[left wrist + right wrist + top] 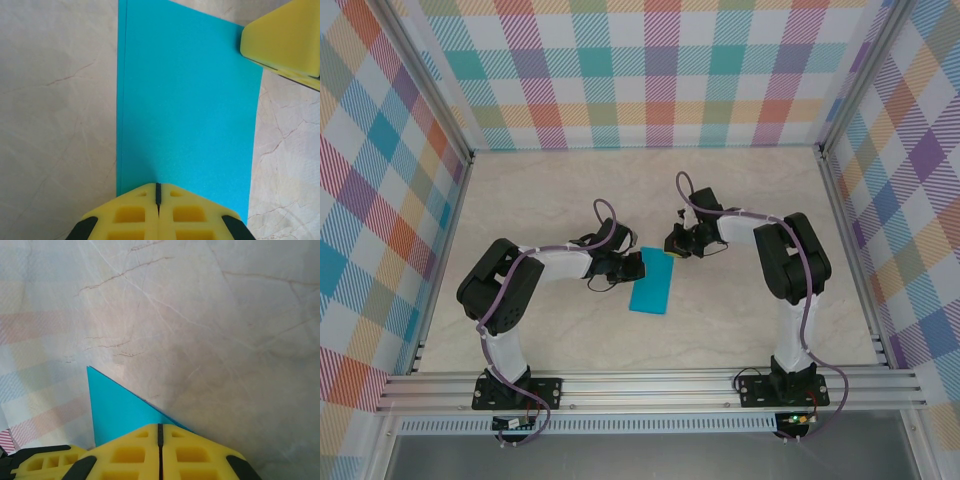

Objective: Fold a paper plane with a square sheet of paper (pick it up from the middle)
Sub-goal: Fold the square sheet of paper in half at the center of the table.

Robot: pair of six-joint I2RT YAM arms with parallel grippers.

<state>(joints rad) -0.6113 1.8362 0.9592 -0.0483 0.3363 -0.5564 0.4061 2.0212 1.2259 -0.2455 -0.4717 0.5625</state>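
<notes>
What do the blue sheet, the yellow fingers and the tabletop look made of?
Blue sheet: thin matte paper, with a doubled edge along one side. Fingers: yellow moulded plastic or foam with hollow pockets; hard to say which. Tabletop: smooth, veined, marble-look surface, possibly laminate.

We count one sheet of paper [651, 282], lying between two pincers: the left pincer [632, 266] at one edge, the right pincer [672, 243] at a corner. We count two arms, left arm [510, 285] and right arm [790, 255], and one table [570, 190] beneath both pincers.
</notes>
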